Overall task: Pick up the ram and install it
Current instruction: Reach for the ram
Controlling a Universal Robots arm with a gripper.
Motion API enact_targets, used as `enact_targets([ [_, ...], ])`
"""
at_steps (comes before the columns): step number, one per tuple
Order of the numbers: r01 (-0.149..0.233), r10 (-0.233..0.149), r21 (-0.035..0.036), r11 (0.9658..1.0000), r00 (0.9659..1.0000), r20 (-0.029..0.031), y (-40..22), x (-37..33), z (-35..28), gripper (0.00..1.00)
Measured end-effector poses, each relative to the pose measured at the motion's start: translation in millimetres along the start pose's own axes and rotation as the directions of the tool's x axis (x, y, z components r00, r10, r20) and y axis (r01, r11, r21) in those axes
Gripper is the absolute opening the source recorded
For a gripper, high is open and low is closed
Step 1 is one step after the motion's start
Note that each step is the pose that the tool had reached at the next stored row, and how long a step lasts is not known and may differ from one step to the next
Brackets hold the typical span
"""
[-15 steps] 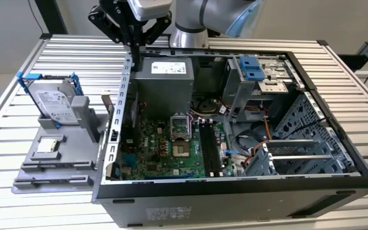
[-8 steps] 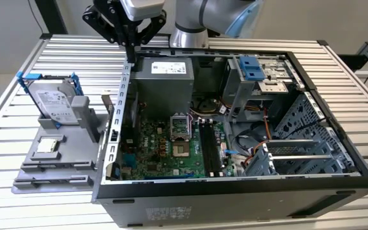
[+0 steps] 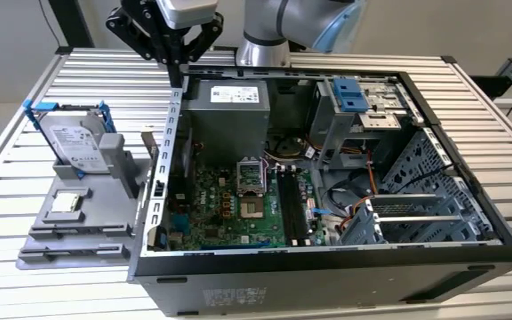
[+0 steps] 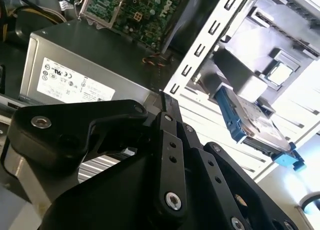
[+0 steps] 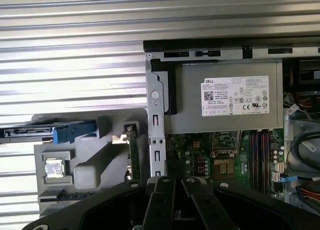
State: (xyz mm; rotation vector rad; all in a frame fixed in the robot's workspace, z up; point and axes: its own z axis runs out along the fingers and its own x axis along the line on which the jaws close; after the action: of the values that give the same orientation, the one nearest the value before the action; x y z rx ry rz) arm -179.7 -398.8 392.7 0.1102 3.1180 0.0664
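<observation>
Pincer [image 3: 181, 63] above corner of case [image 3: 327, 261], tips seemingly together, empty; ram [image 5: 133, 151] standing in grey holder [image 3: 71, 237].

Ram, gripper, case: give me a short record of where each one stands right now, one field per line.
gripper: shut, nothing seen in it, above the case's wall on the exterior view's left
ram: upright in the grey holder, just outside that wall
grey holder: beside the case, also carrying a hard drive
computer case: open, motherboard exposed
memory sockets: look empty
</observation>
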Motion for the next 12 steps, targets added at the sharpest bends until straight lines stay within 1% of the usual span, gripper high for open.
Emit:
enact_targets([
  [12,0.0,0.0,0.0,1.0,1.0,-0.0001,-1.0,14.6,-0.4,0.0],
])
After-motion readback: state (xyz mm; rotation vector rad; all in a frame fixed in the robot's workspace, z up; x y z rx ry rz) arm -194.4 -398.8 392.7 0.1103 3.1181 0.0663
